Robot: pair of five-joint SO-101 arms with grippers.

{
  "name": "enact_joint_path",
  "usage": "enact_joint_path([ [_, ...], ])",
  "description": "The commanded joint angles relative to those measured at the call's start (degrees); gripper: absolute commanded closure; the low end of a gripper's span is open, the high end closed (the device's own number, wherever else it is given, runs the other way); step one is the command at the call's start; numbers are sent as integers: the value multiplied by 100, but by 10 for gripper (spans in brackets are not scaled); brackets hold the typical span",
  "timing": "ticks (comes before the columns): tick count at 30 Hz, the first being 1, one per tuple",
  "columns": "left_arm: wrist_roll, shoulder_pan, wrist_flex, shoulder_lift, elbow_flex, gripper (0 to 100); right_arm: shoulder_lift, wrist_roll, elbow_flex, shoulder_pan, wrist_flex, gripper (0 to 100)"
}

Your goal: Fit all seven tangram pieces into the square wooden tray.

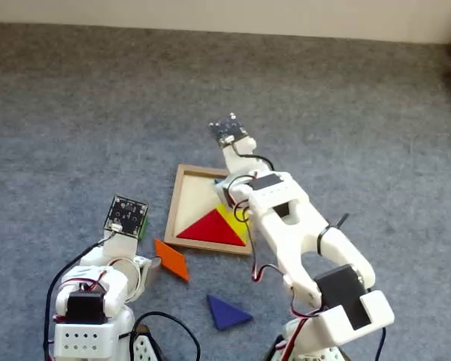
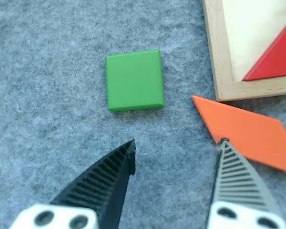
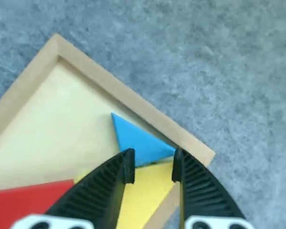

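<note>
Currently, the square wooden tray is laid flat on the grey carpet. Three pieces are seated inside it. The red triangle is set along the tray edge nearest the arms. The yellow triangle is placed beside it, at the tray side covered by the right arm. The light blue triangle is seated in the tray corner next to the yellow triangle, with one side against the inner rim. The rest of the tray floor is seen as bare wood.

Three pieces are visible outside the tray. The orange parallelogram is laid just beside the tray's outer corner, apart from the rim by a thin strip of carpet. The green square is laid near the same tray side, apart from both the rim and the parallelogram. The dark blue triangle is positioned well apart from the tray, towards the arm bases.

The right gripper is held over the tray, above the seam between the light blue and yellow triangles. Its jaws are parted by a narrow gap and nothing is clamped. The left gripper is held outside the tray, over bare carpet between the green square and the orange parallelogram. Its jaws are spread wide and nothing is grasped.
</note>
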Motion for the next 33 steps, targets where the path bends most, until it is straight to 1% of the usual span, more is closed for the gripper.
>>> enact_joint_path([
  [1, 35, -40, 18, -4, 110, 744, -321, -26, -66, 233, 435, 860],
  [4, 35, -40, 18, -4, 110, 744, -435, -18, -198, 312, 848, 860],
  [7, 35, -40, 18, -4, 110, 744, -919, -18, -303, 330, 892, 860],
  [12, 35, -40, 18, -4, 110, 744, -2009, -53, 163, 593, 1042, 860],
  [15, 35, -40, 18, -4, 110, 744, -2369, -114, 259, 778, 1332, 860],
  [19, 35, -40, 18, -4, 110, 744, -2255, -897, 251, 804, 1771, 860],
  [22, 35, -40, 18, -4, 110, 744, -1974, -1143, -4, 796, 1842, 860],
  [24, 35, -40, 18, -4, 110, 744, -1736, -1433, -224, 848, 2070, 860],
  [29, 35, -40, 18, -4, 110, 744, -1033, -2866, -1103, 1156, 2659, 858],
  [33, 35, -40, 18, -4, 110, 744, -409, -3727, -1692, 1323, 2835, 858],
])
